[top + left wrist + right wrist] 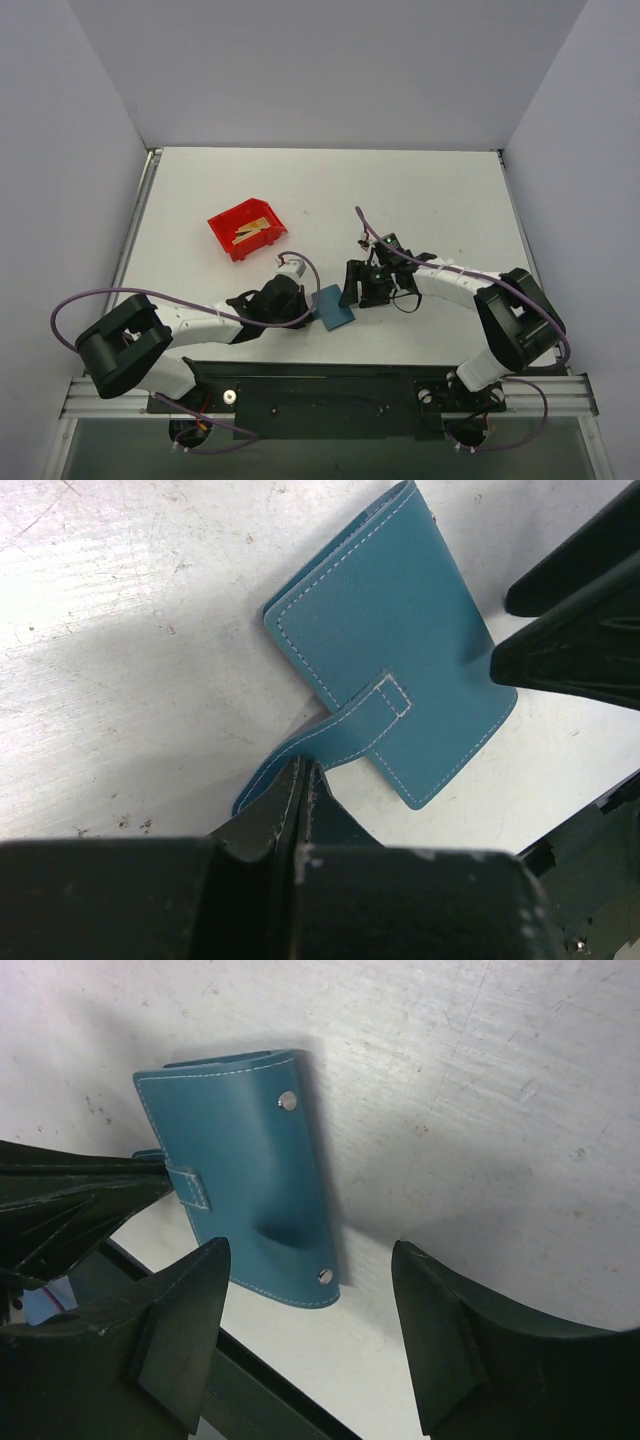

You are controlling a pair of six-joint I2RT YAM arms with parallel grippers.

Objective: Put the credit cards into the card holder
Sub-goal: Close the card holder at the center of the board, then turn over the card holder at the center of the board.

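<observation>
The teal-blue card holder [334,308] lies folded on the white table near the front edge, between my two grippers. In the left wrist view, my left gripper [303,768] is shut on the end of the snap tab [385,708] of the card holder [390,630]. My left gripper [312,303] touches its left side. My right gripper [362,286] is open and empty just right of it. In the right wrist view, the right gripper [310,1252] hangs above the card holder [240,1170]. Gold-tan credit cards [251,232] lie in the red bin.
The red plastic bin [226,224] stands at the left middle of the table, behind the left arm. The table's front edge and a black rail [270,1400] run just in front of the card holder in the right wrist view. Grey walls enclose three sides of the table.
</observation>
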